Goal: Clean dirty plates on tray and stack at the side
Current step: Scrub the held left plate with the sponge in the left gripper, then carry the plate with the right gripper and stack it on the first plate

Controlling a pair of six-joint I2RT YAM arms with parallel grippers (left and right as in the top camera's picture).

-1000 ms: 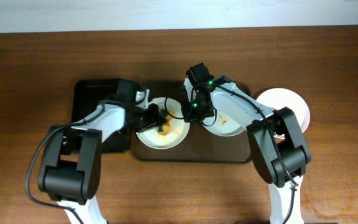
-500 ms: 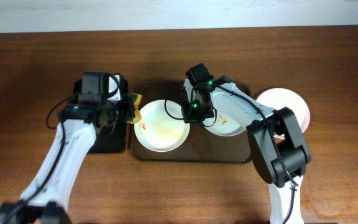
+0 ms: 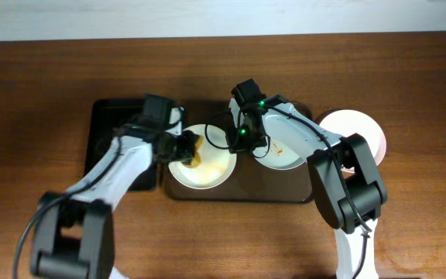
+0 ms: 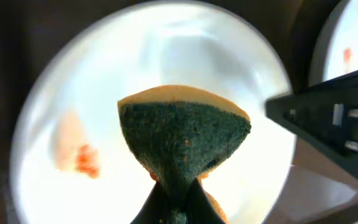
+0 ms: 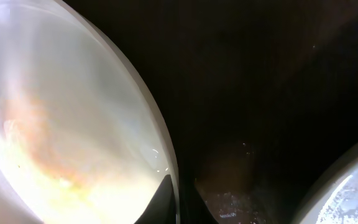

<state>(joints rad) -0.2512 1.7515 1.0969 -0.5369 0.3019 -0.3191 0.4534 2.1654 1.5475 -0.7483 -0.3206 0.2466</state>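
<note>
One white plate (image 3: pixel 211 170) lies on the left half of the brown tray (image 3: pixel 238 184), with a faint orange sauce smear (image 4: pixel 82 158). My left gripper (image 3: pixel 183 147) is shut on a yellow-and-green sponge (image 4: pixel 185 130) and holds it just above this plate's left part. My right gripper (image 3: pixel 238 143) is shut on the plate's right rim (image 5: pixel 166 155). A second plate (image 3: pixel 281 159) with a red streak lies on the tray's right half. A third plate (image 3: pixel 358 128) lies on the table to the right of the tray.
A narrower black tray (image 3: pixel 107 128) sits just left of the brown tray, under my left arm. The right arm reaches over the second plate. My right gripper's black body (image 4: pixel 334 118) shows at the plate's edge in the left wrist view.
My left gripper swung with the sponge out to the black tray's edge, then came back over the left plate. The sauce looks fainter. The right gripper has not moved.
</note>
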